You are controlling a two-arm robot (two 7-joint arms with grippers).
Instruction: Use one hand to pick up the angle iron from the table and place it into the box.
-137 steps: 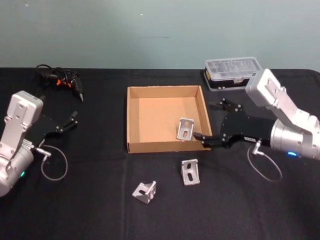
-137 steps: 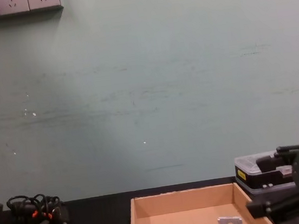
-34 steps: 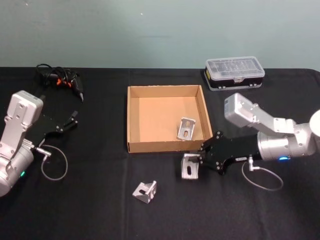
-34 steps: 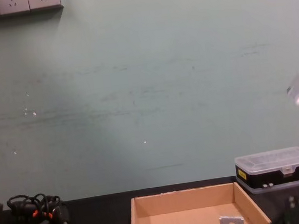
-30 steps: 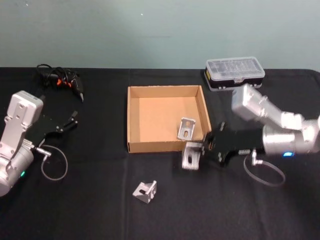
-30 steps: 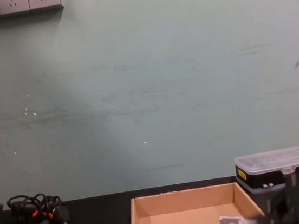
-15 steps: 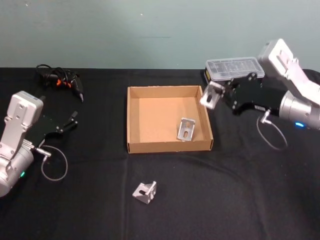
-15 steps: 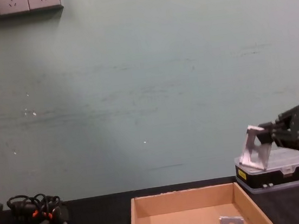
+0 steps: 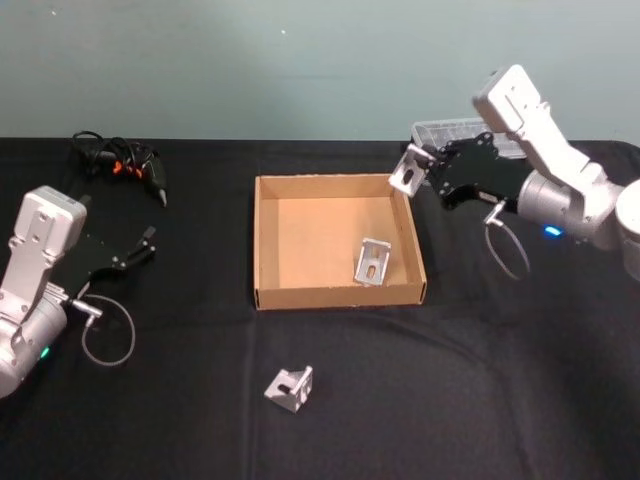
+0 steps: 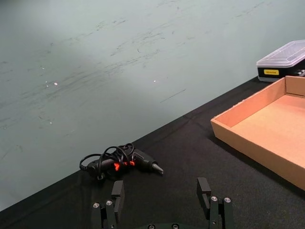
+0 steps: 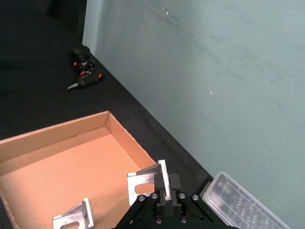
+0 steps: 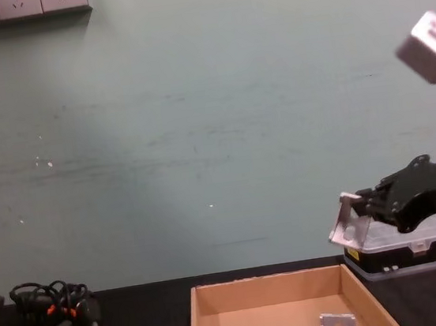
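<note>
My right gripper [image 9: 420,170] is shut on a silver angle iron [image 9: 403,176] and holds it in the air over the far right corner of the tan cardboard box [image 9: 266,240]. The chest view shows that angle iron [image 12: 348,223] well above the box's rim [image 12: 269,283]. In the right wrist view the bracket [image 11: 147,182] is clamped between the black fingers. A second angle iron [image 9: 371,260] lies inside the box at its right side. A third angle iron [image 9: 290,385] rests on the black table in front of the box. My left gripper [image 9: 140,246] is parked open at the far left.
A black plastic case with a clear lid [image 12: 408,251] sits behind the right gripper, at the back right. A black and orange tool with a coiled cable [image 9: 122,160] lies at the back left. A wire loop [image 9: 108,340] hangs by the left arm.
The right gripper lifted the angle iron from the table in front of the box, carried it up and back, and has now shifted it left to the box's far right corner.
</note>
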